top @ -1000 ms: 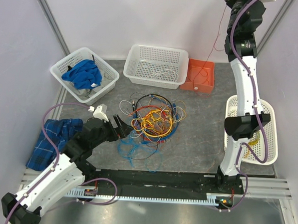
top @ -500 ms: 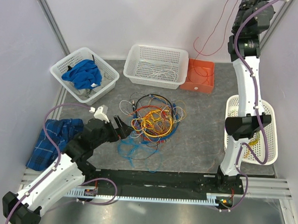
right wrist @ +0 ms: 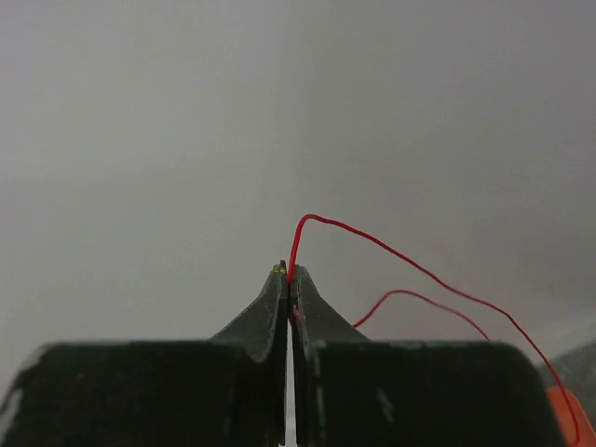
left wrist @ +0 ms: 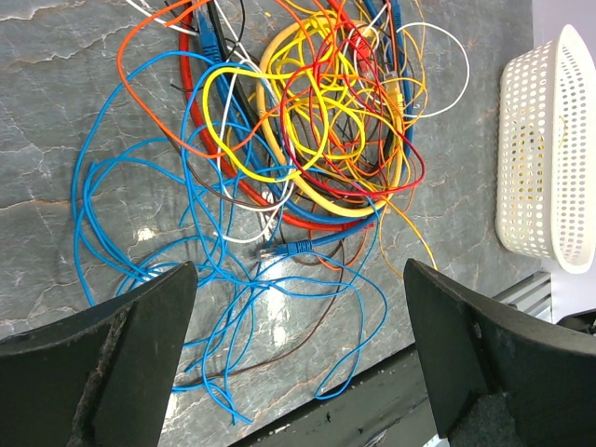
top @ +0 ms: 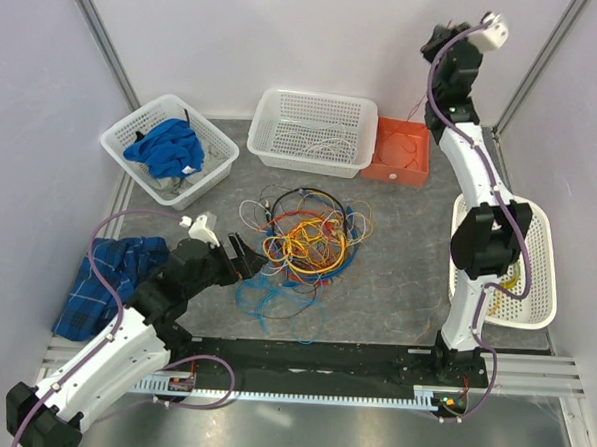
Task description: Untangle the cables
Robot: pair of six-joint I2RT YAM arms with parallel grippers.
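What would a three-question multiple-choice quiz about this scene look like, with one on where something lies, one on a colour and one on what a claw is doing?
1. Where does the big cable tangle lie?
A in a white basket
B loose on the table, just ahead of the left gripper
C in the orange tray

2. What colour is the thin wire in the right gripper?
A red
B blue
C yellow

3. How is the left gripper?
A shut on a blue cable
B shut on nothing
C open, holding nothing

Answers:
1 B: the top view shows the bunch spread on the grey surface.
2 A: the right wrist view shows the thin wire red, pinched between closed fingers.
3 C: the left wrist view shows its fingers wide apart, with nothing between them.
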